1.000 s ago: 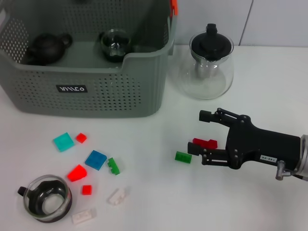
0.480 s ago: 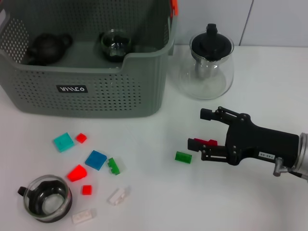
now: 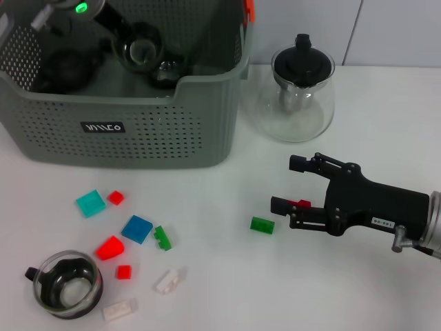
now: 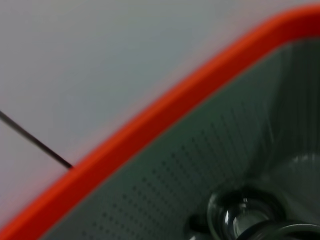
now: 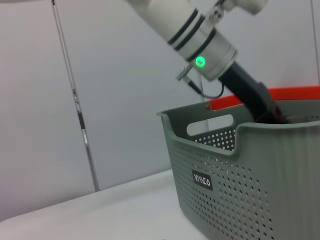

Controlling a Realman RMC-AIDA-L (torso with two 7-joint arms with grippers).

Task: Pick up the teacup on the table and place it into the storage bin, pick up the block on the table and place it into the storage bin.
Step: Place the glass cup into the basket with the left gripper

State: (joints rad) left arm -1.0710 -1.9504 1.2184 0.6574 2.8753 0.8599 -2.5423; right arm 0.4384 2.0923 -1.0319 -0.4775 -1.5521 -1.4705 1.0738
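- Nearest me, a glass teacup (image 3: 65, 292) is sitting on the counter (image 3: 227, 289) at my left front, exactly where it was a second ago, with loose blocks scattered around it: clear bricks (image 3: 169, 281), red pieces (image 3: 110, 247), a blue tile (image 3: 137, 229) and a teal tile (image 3: 91, 203).
- My right pincer (image 3: 284, 185) is hovering low over the counter with its jaws spread apart, gripping nothing.
- It is holding still compared with a second ago; the red block (image 3: 300, 204) is lying between its fingers and the green block (image 3: 262, 225) just beside its lower finger, neither one moved.
- Behind it, the glass teapot (image 3: 302, 93) is standing untouched, just beside the storage bin (image 3: 131, 131).
- The big change is farthest off: my left arm (image 3: 76, 10), absent half a second ago, is now reaching down into the bin.
- Its left pincer (image 3: 141, 49) is clenched on a glass cup (image 3: 138, 48), holding it above the bin floor beside the dark teapot (image 3: 65, 69) and over the small cup (image 3: 165, 69) already lying there.
- I judge that one cup delivery is nearly finished, needing only a release, while the block step is just being lined up.
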